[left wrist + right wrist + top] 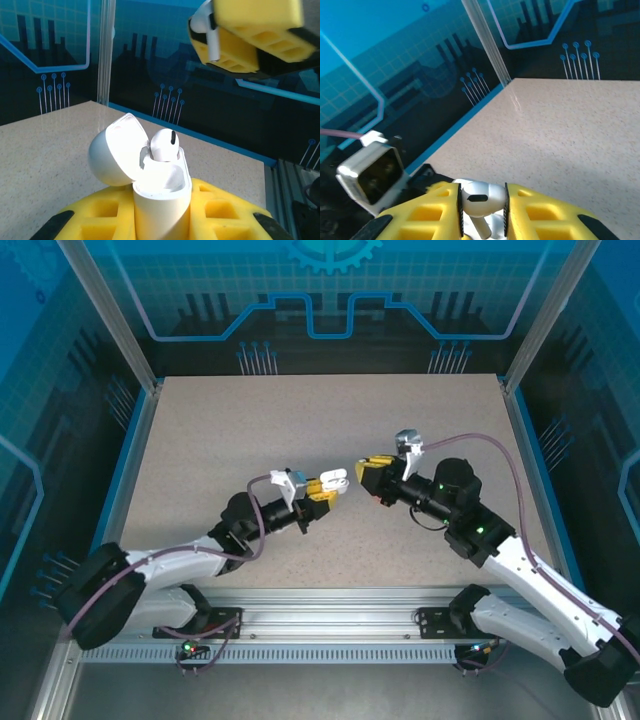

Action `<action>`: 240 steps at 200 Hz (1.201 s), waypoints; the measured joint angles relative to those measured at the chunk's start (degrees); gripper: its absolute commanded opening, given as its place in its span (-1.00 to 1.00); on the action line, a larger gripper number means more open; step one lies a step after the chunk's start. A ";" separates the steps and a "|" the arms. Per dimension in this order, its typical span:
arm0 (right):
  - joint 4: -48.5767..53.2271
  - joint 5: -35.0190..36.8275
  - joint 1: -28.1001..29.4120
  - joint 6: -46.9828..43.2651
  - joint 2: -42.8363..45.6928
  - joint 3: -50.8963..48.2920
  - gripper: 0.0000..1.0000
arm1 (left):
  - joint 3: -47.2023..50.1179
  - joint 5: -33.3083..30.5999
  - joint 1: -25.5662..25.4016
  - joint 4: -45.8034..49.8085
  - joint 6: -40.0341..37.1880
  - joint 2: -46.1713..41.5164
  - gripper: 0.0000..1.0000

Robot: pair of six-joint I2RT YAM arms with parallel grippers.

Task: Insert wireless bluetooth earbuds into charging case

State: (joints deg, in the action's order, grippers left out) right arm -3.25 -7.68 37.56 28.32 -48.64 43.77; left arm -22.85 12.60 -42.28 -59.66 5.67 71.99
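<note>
Gripping note: your left gripper (333, 486) is clamped on the body of a white charging case (161, 202). The case stands upright between the yellow fingers (95, 220), above the middle of the table (220, 430), about halfway between its left and right edges. The lid (112, 155) is hinged open and tipped back to the left in the left wrist view. One white earbud (164, 145) sits head-up in the case.

Your right gripper (370, 473) is closed on a second earbud (478, 196), also white, pinched at the head between its yellow pads. From the left wrist camera, its stem hangs down out of the fingers. It is above and to the right of the case, near it and not touching. The two grippers face each other tip to tip, near but apart.
</note>
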 measured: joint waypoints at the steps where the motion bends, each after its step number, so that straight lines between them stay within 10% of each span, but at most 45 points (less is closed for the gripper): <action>1: -0.11 0.09 0.11 0.00 0.02 -0.02 -0.50 | -0.02 0.00 -0.02 -0.24 0.00 0.15 -0.85; 240: -2.84 16.83 11.69 -5.29 -4.55 -0.22 -0.51 | -5.07 -14.23 -7.89 -15.72 -7.65 11.65 -0.94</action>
State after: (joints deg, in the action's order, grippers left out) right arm -6.09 9.15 49.25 23.03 -53.19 43.55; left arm -27.92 -1.63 -50.17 -75.37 -1.98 83.64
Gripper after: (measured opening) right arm 0.248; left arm 0.220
